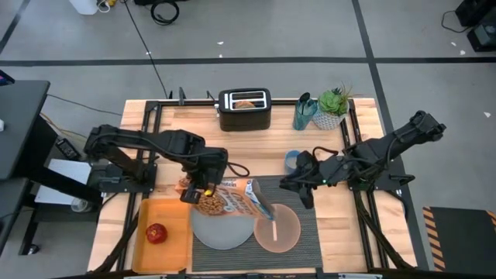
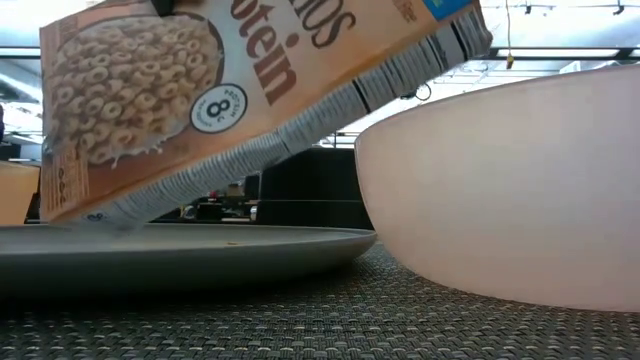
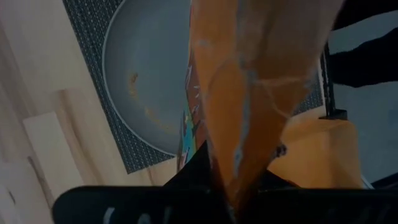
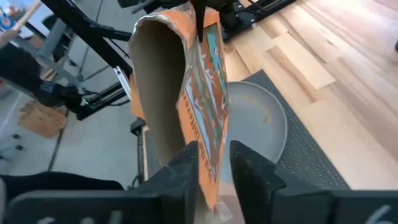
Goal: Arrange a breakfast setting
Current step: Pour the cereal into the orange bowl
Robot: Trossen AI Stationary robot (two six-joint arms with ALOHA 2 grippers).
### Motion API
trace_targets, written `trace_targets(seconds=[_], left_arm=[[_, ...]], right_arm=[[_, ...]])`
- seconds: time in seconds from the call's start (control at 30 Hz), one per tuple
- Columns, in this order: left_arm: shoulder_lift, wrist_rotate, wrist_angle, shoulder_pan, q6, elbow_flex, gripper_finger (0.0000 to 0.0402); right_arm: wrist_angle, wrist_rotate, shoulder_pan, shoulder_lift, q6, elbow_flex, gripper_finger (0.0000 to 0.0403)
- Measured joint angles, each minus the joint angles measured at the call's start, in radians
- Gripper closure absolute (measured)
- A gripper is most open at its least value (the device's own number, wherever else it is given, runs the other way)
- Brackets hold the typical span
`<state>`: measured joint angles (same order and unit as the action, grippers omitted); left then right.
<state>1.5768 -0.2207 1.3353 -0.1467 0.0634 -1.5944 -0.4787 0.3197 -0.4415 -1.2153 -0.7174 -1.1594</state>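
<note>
A: Above the grey plate, where is the cereal box?
B: Tilted toward the pink bowl; left gripper clenched on its base, right gripper near its open flap, grasp uncertain.

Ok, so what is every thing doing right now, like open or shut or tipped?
cereal box: open, tipped, held up over the plate.
left hand: shut on the cereal box.
right hand: near the cereal box's open end.
plate: flat on the mat, a few crumbs.
bowl: upright, beside the plate.
apple: lying on the orange tray.
toaster: something bready in a slot.
</note>
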Motion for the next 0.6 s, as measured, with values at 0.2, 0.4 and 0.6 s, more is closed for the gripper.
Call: trace_targets(seconds=[0.2, 0.4, 0.6], left_arm=[[0.020, 0.000, -0.014, 0.000, -0.016, 0.000, 0.0391], [0.021, 0.007, -0.013, 0.019, -0.034, 0.000, 0.0391], [0.020, 0.007, -0.010, 0.027, -0.043, 0.000, 0.0391]], right_arm=[[0.042, -0.031, 0.016, -0.057, 0.019, 0.001, 0.0231], [0.134, -0.033, 0.018, -0.131, 0.039, 0.002, 0.0195], [0.144, -0.021, 0.019, -0.181, 0.059, 0.002, 0.0196]])
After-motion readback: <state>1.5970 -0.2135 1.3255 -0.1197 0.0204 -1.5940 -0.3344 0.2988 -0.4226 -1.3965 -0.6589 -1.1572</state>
